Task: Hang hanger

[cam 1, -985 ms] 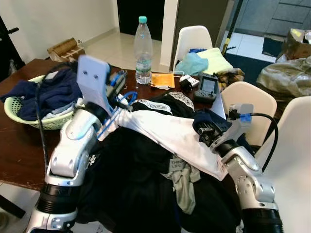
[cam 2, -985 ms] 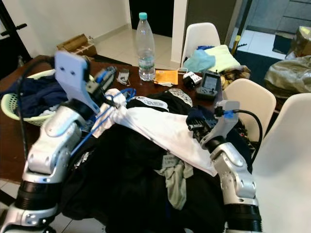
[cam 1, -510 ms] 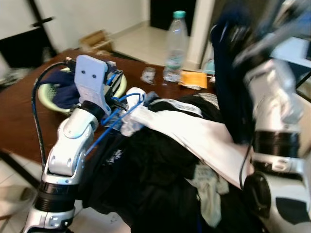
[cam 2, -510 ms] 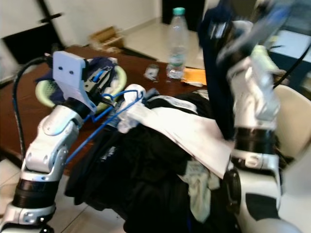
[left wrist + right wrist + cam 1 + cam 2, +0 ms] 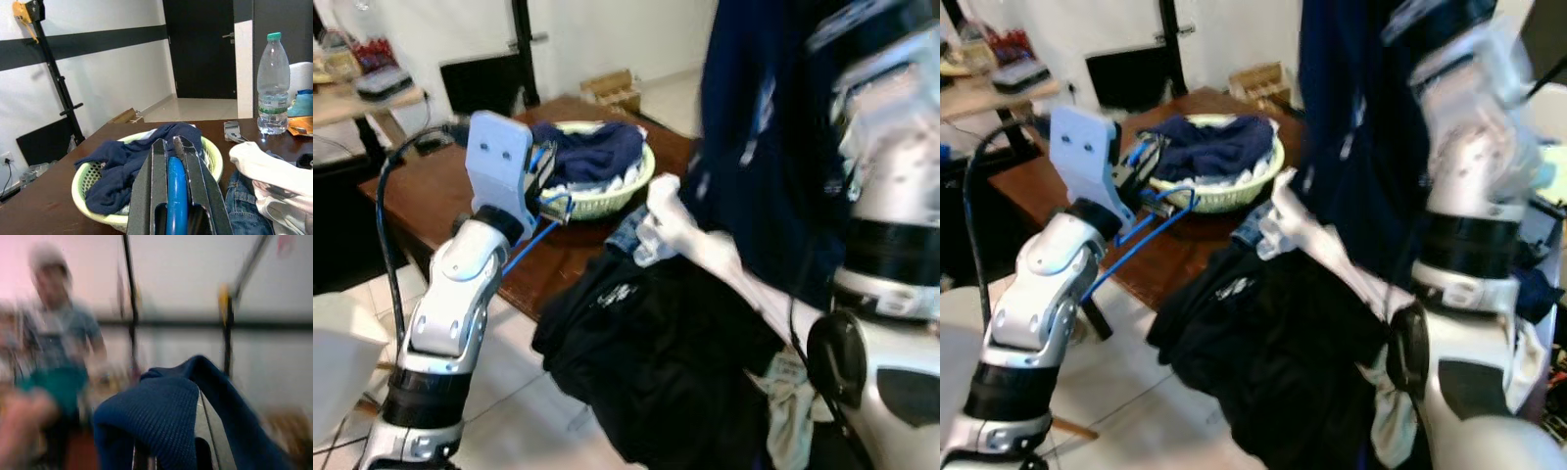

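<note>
My left gripper [image 5: 175, 161] is shut on the blue wire hanger [image 5: 540, 235], holding it over the near edge of the brown table [image 5: 431, 191]. The hanger's blue bar [image 5: 176, 196] lies between the fingers in the left wrist view. My right arm [image 5: 891, 186] is raised high on the right, and a navy garment [image 5: 754, 147] hangs down from it. In the blurred right wrist view that navy knit cloth [image 5: 161, 411] drapes over my right gripper [image 5: 168, 458]. A white cloth [image 5: 677, 227] and black clothes [image 5: 656, 343] spill off the table edge.
A pale green basket [image 5: 625, 192] of navy clothes sits on the table behind the hanger. A water bottle [image 5: 270, 83] stands further along. A black rack pole [image 5: 54, 78] stands by the wall. A blurred person [image 5: 54, 333] is beyond the right gripper.
The camera has swung to the left, bringing the basket to the middle. My right arm has lifted the navy garment high. The left gripper still holds the hanger.
</note>
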### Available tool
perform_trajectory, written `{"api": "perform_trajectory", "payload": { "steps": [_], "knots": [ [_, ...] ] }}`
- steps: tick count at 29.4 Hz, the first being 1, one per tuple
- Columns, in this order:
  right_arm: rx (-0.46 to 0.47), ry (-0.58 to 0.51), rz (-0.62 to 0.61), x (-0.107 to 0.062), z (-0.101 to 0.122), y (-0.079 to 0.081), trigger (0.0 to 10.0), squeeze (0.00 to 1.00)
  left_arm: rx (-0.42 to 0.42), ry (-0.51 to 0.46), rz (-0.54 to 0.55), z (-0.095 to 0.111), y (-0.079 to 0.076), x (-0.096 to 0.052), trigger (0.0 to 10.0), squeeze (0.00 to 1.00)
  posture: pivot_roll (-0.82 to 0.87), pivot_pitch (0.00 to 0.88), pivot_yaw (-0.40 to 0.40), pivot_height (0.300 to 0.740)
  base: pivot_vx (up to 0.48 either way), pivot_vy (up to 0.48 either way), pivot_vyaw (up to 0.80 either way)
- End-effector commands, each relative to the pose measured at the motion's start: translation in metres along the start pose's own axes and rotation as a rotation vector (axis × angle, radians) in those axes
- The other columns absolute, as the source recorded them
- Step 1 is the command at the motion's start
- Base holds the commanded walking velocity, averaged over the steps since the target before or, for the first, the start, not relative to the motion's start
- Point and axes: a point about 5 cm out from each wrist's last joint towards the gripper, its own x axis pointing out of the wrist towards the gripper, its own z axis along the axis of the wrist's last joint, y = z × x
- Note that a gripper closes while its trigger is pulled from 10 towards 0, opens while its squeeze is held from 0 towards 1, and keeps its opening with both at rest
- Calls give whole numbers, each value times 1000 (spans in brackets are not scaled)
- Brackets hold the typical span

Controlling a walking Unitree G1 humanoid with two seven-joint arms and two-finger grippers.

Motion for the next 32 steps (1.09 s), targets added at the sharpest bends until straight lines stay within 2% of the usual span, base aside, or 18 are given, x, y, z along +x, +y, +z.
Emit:
{"api": "perform_trajectory", "payload": {
  "steps": [1,2,3,4,6,7,13,14,17,19,20,24,26,27,28,29,31,32],
  "knots": [
    [-81,62,-45,-1,-7,-4,10000,0,8,-51,-19,12,-1,2,10000,0,108,65,-37,740,0,0,0],
    [-101,117,-78,-3,-20,-7,10000,0,7,-64,-26,15,-2,3,10000,0,108,65,-37,740,0,0,0],
    [-101,117,-78,-3,-20,-7,10000,0,7,-64,-26,15,-2,3,10000,0,108,65,-37,740,0,0,0],
    [-120,166,-112,-6,-30,-10,10000,0,3,-78,-34,19,-3,4,10000,0,107,67,-37,740,0,0,0],
    [-120,166,-112,-6,-30,-10,10000,0,3,-78,-34,19,-3,4,10000,0,107,67,-37,740,0,0,0],
    [-141,210,-139,-9,-36,-13,10000,0,-1,-89,-40,21,-4,5,10000,0,106,67,-37,740,0,0,0],
    [-174,267,-160,-15,-44,-15,10000,0,-6,-106,-52,26,-7,7,10000,0,105,66,-37,740,0,0,0],
    [-200,299,-161,-18,-49,-16,10000,1000,-5,-112,-57,28,-8,8,10000,0,105,66,-37,740,0,0,0],
    [-279,384,-157,-25,-60,-19,10000,1000,11,-120,-64,31,-7,10,10000,0,101,67,-38,740,0,0,0],
    [-279,384,-157,-25,-60,-19,10000,1000,11,-120,-64,31,-7,10,10000,0,101,67,-38,740,0,0,0],
    [-321,433,-170,-31,-67,-23,10000,1000,22,-117,-67,32,-3,12,10000,0,101,67,-39,740,0,0,0],
    [-353,504,-186,-40,-75,-29,10000,1000,-3,-89,-75,29,4,13,10000,0,103,68,-40,740,0,0,0],
    [-353,504,-186,-40,-75,-29,10000,1000,-3,-89,-75,29,4,13,10000,0,103,68,-40,740,0,0,0],
    [-361,529,-187,-43,-78,-30,10000,1000,-47,-80,-94,27,4,12,10000,0,103,68,-40,740,0,0,0],
    [-361,529,-187,-43,-78,-30,10000,1000,-47,-80,-94,27,4,12,10000,0,103,68,-40,740,0,0,0],
    [-365,557,-177,-47,-80,-31,10000,1000,-161,-58,-93,21,3,10,10000,0,99,71,-38,740,0,0,0],
    [-365,557,-177,-47,-80,-31,10000,1000,-161,-58,-93,21,3,10,10000,0,99,71,-38,740,0,0,0],
    [-369,583,-159,-51,-82,-31,10000,1000,-294,-15,-102,13,-1,8,10000,0,99,72,-38,740,0,0,0]
  ]
}}
